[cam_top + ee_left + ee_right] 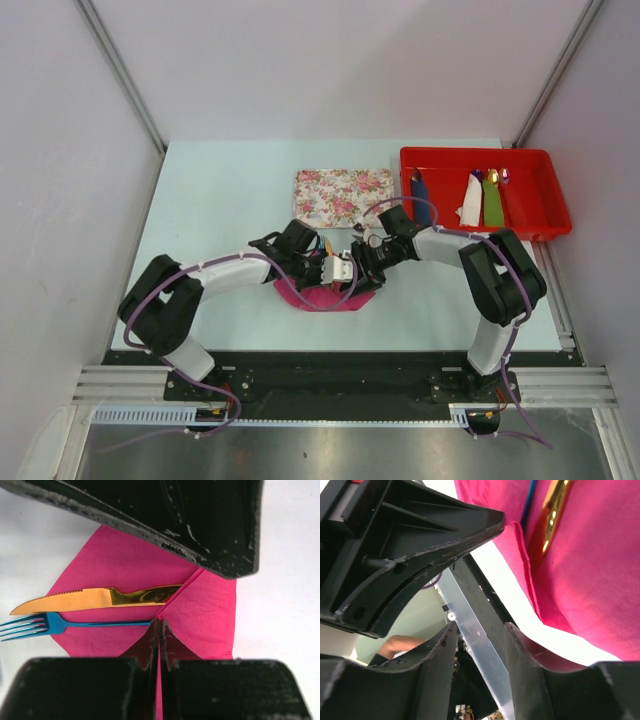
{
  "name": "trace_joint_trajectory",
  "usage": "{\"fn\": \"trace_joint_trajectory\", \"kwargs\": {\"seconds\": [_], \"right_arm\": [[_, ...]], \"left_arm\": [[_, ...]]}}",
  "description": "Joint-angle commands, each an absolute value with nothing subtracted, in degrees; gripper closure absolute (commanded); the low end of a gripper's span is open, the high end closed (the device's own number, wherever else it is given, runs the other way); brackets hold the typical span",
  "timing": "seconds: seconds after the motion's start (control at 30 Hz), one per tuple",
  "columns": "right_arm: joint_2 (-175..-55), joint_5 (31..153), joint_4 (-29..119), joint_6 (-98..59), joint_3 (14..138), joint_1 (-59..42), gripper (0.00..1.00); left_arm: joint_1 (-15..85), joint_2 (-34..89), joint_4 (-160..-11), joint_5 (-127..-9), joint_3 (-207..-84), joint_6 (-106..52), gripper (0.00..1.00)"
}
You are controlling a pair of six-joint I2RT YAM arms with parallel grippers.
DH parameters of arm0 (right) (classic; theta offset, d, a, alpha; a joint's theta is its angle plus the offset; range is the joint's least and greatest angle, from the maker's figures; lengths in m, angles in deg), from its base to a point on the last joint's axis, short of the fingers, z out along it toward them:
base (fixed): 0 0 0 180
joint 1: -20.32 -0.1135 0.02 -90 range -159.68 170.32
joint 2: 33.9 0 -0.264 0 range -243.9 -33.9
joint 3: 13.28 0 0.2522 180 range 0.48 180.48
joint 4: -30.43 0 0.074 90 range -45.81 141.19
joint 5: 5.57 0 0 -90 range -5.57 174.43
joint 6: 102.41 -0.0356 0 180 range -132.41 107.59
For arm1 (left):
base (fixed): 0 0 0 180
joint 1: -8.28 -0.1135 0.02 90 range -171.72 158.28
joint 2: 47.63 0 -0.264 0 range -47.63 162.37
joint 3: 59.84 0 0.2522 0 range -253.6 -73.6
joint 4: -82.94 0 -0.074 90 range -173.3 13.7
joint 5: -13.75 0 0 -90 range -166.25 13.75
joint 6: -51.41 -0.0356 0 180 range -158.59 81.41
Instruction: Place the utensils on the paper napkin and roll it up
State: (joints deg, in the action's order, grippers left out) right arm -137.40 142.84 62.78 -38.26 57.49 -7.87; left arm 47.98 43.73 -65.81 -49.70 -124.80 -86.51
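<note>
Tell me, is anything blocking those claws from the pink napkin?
Nothing visible does. The left claw is shut on a fold of the napkin, with the knife and fork lying on it. The right claw is open, close by the napkin's edge, with nothing between.

napkin (318, 298) on the table (220, 200) near its front middle, knife (95, 599) and fork (75, 624) side by side on it, their tips overhanging one corner, a flap folded over their handle ends, tray (343, 195) just behind the napkin, bin (470, 152) at the rear right, rolled bundles (472, 203) inside it
</note>
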Motion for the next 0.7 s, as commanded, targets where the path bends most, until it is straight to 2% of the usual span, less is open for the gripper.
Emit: {"fn": "trace_joint_trajectory", "kwargs": {"seconds": [0.0,0.23,0.57,0.67], "right_arm": [[-137.08,142.88,59.66,-40.62,58.31,-9.39,0.55],[-139.72,141.39,60.71,-39.66,59.98,-11.06,0.64],[-143.67,135.67,63.26,-36.76,61.65,-11.85,0.70],[-145.07,134.35,64.22,-35.80,62.35,-11.85,0.75]], "left_arm": [[47.57,44.22,-65.72,-51.02,-127.04,-85.62,1.00],[47.57,45.45,-65.64,-52.07,-127.83,-84.74,1.00],[47.57,45.01,-65.02,-51.64,-127.39,-84.03,1.00],[47.31,44.31,-64.15,-51.03,-127.74,-82.89,0.94]]}}
